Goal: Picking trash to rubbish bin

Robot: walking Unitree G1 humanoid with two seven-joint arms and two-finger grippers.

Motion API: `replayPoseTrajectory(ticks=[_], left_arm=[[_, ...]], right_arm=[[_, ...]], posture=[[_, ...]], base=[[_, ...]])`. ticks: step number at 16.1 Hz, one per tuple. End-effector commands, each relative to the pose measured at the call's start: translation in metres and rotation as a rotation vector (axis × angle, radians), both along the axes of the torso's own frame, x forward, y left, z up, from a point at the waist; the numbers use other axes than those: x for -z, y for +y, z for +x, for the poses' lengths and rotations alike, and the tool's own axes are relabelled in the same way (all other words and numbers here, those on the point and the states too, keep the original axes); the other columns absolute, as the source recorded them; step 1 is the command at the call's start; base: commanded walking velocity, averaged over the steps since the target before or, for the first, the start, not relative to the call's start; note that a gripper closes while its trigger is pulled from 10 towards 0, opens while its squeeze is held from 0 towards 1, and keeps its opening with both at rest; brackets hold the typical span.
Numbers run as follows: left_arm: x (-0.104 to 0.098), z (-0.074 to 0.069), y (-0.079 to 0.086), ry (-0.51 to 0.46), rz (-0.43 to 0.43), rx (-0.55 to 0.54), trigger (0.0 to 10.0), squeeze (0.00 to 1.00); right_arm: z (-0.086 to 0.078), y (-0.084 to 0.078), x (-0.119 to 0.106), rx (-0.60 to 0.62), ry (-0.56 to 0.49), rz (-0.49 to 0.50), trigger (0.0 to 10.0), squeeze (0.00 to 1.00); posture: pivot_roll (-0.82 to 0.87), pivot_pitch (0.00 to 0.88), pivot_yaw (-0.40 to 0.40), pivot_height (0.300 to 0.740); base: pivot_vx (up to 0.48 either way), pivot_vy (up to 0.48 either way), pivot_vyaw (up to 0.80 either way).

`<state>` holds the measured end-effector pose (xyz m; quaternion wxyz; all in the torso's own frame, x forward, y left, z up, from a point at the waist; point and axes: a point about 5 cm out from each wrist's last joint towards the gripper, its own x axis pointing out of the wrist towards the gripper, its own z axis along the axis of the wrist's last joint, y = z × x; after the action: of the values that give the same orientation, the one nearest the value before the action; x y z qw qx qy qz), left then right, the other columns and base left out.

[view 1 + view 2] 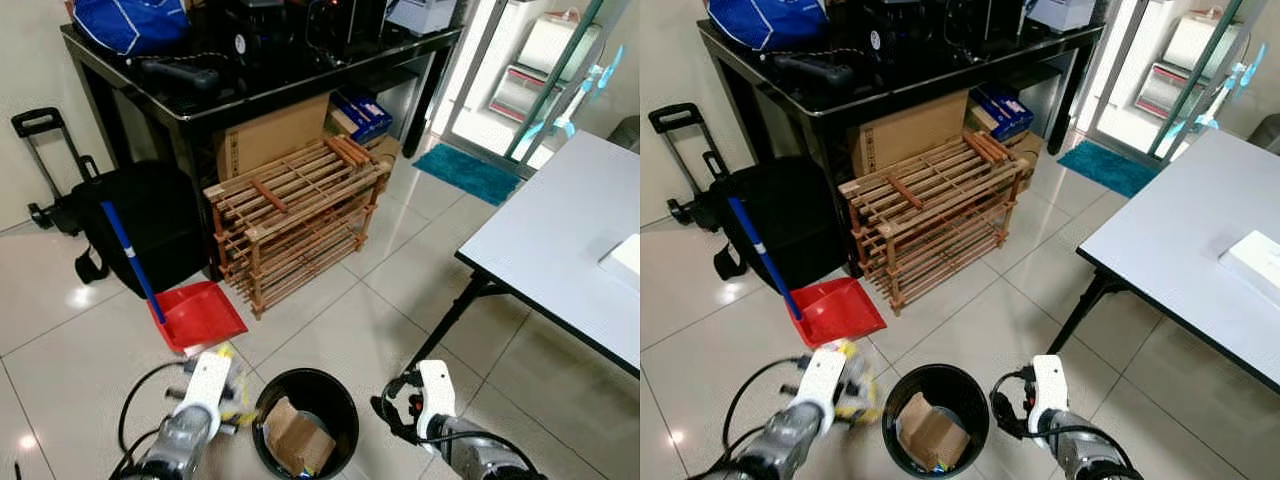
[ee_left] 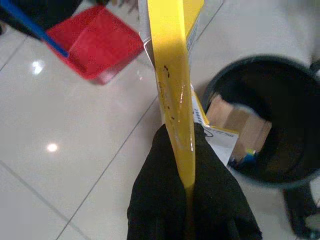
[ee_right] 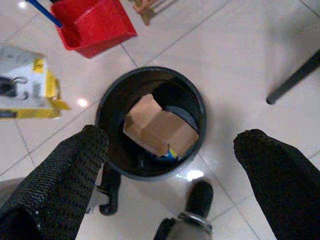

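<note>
**Item: yellow carton in hand, beside the bin**

- Step: we judge this the carry-to-bin stage. Our left end effector (image 2: 187,200) is clamped on a flat yellow-and-white carton (image 2: 172,75), held edge-on just beside the black rubbish bin (image 1: 345,395), at its 9 o'clock.
- Bin contents: a folded brown cardboard box (image 3: 157,125) already lies inside.
- Next move, as we judge it: swing the carton toward 3 o'clock until it is over the bin mouth, then release. The carton is long, so it may catch the rim.
- Right end effector (image 3: 170,165): fingers spread wide, empty, hovering by the bin at its 3 o'clock.
- Surroundings: red dustpan (image 1: 200,315) with blue handle at 11 o'clock of the bin; wooden rack (image 1: 300,220) at 12; black bag (image 1: 140,225) beyond; white table (image 1: 560,240) at 2 o'clock, its leg near the right arm.
</note>
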<state>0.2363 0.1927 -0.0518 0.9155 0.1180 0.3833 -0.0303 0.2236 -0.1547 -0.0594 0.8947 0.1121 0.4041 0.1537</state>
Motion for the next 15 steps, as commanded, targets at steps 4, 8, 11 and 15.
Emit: replayPoseTrajectory(ticks=[4,8,11,15], left_arm=[[-0.005,0.011,-0.03,-0.003,-0.076,0.121,10.0,0.0],[0.0,0.007,-0.048,0.048,-0.123,0.187,10.0,0.0],[0.003,0.002,-0.057,0.077,-0.123,0.224,10.0,0.0],[0.003,0.003,-0.055,0.079,-0.095,0.233,10.0,0.51]], right_arm=[[0.006,0.0,-0.006,-0.013,-0.046,0.048,10.0,0.0],[0.001,-0.001,-0.005,-0.021,-0.057,0.065,10.0,0.0],[0.003,-0.002,-0.006,-0.014,-0.068,0.071,10.0,0.0],[0.008,-0.001,-0.01,-0.019,-0.085,0.081,10.0,0.0]], posture=[[-0.02,0.074,-0.106,0.74],[-0.03,0.098,-0.102,0.74],[-0.05,0.102,-0.095,0.74],[-0.04,0.097,-0.096,0.74]], base=[[0.0,0.0,0.0],[0.0,0.0,0.0],[0.0,0.0,0.0],[0.0,0.0,0.0]])
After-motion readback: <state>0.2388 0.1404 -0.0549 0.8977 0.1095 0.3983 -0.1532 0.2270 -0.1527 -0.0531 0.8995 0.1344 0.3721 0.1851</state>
